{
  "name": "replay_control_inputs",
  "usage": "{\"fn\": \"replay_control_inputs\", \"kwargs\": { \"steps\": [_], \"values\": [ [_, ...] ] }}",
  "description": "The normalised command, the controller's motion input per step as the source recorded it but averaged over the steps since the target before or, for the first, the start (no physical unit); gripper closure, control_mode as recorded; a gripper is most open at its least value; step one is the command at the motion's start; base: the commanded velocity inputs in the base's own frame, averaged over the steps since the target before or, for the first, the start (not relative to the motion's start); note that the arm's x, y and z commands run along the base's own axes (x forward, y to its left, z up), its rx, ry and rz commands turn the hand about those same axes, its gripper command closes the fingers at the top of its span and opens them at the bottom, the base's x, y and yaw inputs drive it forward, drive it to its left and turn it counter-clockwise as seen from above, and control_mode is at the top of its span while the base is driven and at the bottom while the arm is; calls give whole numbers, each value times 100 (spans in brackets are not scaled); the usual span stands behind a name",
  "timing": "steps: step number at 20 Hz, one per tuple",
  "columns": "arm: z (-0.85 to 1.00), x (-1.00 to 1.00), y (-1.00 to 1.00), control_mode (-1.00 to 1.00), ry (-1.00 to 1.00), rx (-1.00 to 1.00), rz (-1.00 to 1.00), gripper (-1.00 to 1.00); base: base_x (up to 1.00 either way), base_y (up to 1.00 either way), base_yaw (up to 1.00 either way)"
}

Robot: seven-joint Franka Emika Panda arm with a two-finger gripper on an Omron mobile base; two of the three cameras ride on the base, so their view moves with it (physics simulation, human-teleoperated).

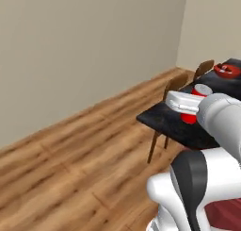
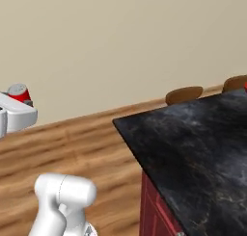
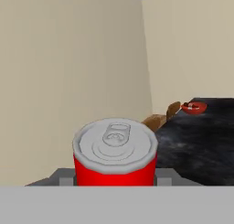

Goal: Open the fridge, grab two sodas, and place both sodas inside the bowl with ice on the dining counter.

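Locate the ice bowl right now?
The red bowl sits far back on the black dining counter, near the chairs, in the hand view's right; the gripper holds the red can well short of it.

Red soda can [image 3: 115, 155] upright between end effector [image 3: 115, 178] fingers, red bowl [image 3: 194, 108] far off on black counter [image 3: 201, 141].

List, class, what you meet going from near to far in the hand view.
Red can held between the fingers → brown chairs → red bowl on the black counter → beige wall.
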Motion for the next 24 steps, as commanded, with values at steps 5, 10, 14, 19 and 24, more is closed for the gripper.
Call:
{"fn": "replay_control_inputs", "kwargs": {
  "steps": [5,10,14,19,24],
  "values": [
    [0,0,0,100,0,0,0,100,47,78,-43],
    [0,0,0,100,0,0,0,100,49,90,-36],
    [0,0,0,100,0,0,0,100,50,93,-35],
    [0,0,0,100,0,0,0,100,52,85,-37],
    [0,0,0,100,0,0,0,100,49,80,-40]
  ]
}}
